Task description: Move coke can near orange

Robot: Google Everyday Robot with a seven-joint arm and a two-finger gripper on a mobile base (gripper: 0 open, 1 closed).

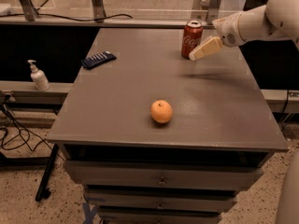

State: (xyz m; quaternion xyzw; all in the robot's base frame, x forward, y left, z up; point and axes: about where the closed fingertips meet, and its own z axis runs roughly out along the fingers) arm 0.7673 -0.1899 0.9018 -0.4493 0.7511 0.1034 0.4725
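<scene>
Coke can (192, 38) stands near the table's (117, 106) far edge; gripper (194, 55), state unclear, just beside it; orange (161, 111) well apart, mid-table.

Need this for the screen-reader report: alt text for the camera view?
The robot's gripper reaches in from the right to the coke can, which stands upright at the far edge of a grey table. The orange lies apart from it, nearer the front edge, and a dark flat object lies at the far left.
</scene>
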